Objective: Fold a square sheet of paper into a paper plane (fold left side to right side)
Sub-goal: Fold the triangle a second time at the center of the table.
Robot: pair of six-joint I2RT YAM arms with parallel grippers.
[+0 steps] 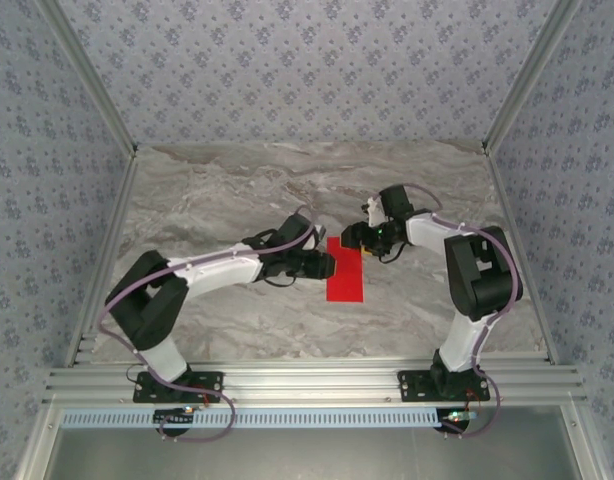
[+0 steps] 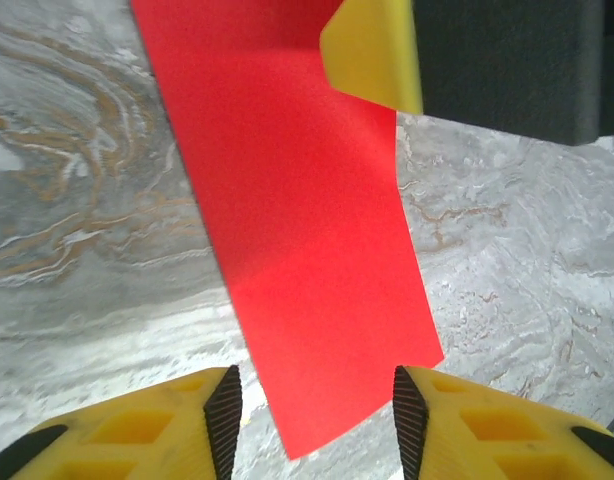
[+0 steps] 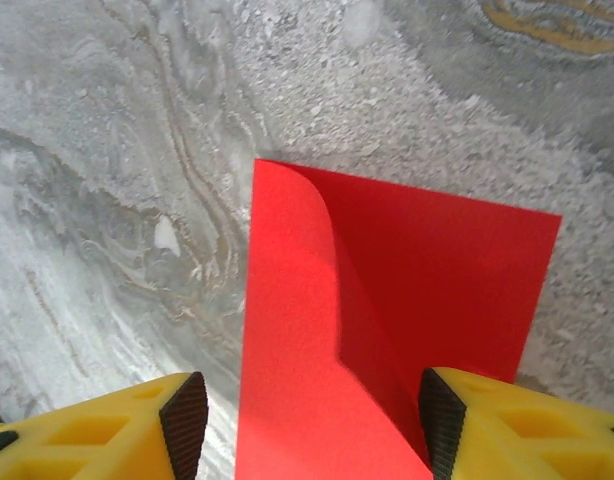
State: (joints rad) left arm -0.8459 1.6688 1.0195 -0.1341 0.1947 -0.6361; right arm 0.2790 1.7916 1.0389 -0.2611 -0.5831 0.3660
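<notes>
Red sheet of paper lies on the marble table, about mid-table between the two arms, as a narrow upright rectangle, two layers by the look of it. Left gripper sits at the sheet's left long edge, right gripper at its far short end. Left wrist view: left gripper is spread, strip end between the pads, bare table showing between the paper and the left pad, so no pinch. One yellow finger of the right gripper sits over the far end. Right wrist view: right gripper also spread, straddling the paper. The top layer isn't flat, it bows up, its free edge curving from the far corner toward the pad on the right of that view. Contact with that pad: can't tell.
</notes>
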